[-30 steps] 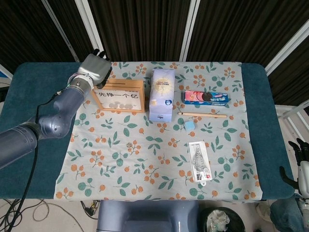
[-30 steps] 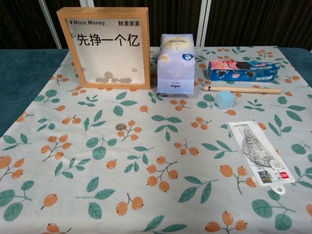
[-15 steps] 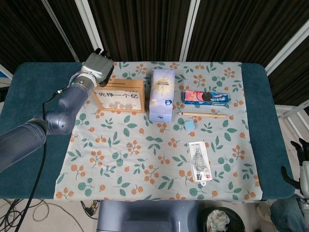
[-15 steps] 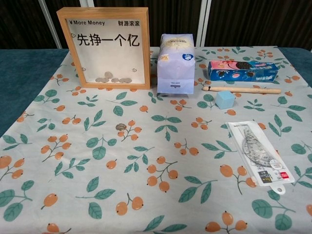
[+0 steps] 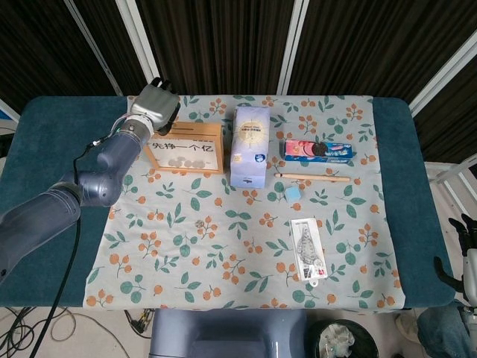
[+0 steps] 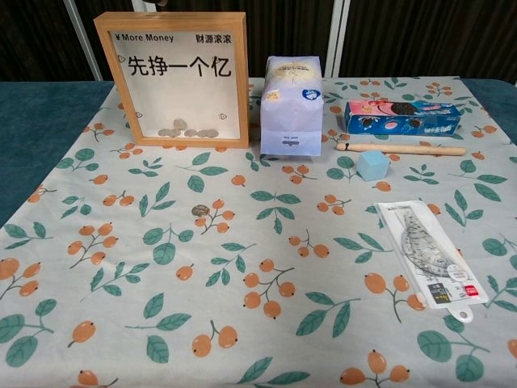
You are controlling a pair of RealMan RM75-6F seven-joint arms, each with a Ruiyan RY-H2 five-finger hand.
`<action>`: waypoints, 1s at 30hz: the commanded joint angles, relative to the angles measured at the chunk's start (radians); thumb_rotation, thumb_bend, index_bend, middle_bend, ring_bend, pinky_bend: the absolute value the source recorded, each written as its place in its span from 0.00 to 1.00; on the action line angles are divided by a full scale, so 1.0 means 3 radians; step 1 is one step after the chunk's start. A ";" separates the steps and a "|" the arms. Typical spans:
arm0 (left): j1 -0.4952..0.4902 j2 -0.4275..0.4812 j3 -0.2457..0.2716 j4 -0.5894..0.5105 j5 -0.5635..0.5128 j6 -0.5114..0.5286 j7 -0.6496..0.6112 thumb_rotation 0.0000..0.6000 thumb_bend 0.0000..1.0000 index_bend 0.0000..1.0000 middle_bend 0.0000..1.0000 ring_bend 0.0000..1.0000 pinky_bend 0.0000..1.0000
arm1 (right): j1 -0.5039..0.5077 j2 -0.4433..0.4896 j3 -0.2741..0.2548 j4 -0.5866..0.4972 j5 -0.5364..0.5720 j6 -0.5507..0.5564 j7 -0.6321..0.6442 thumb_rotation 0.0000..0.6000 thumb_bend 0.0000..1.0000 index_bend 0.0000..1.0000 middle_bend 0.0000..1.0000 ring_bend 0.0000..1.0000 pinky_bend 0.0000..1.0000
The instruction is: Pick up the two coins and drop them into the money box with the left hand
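Note:
The wooden-framed money box stands upright at the back left of the flowered cloth, with several coins lying at its bottom. My left hand hovers over the box's top left corner, back of the hand up; whether it holds a coin is hidden. One small coin lies flat on the cloth in front of the box, also clear in the chest view. I see no second loose coin. My right hand hangs off the table's right edge, fingers apart and holding nothing.
A pale blue bag stands right of the box. Further right lie a cookie pack, a wooden stick, a small blue cube and a packaged ruler set.
My left hand has shifted slightly right, further over the money box's top edge. The coin on the cloth and the right hand have not moved.

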 commanded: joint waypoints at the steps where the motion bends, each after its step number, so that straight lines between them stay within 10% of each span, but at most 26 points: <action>1: 0.0003 -0.0032 0.0000 0.0023 0.0041 0.0016 -0.0034 1.00 0.49 0.78 0.21 0.00 0.00 | -0.0001 0.0001 0.0002 0.0001 0.0003 0.0000 0.0003 1.00 0.44 0.15 0.07 0.01 0.00; 30: -0.0071 -0.0134 0.0109 0.0076 0.0081 0.0033 -0.0183 1.00 0.48 0.77 0.22 0.00 0.00 | -0.0007 0.0010 0.0027 -0.0012 0.0047 0.0005 -0.0001 1.00 0.44 0.15 0.07 0.01 0.00</action>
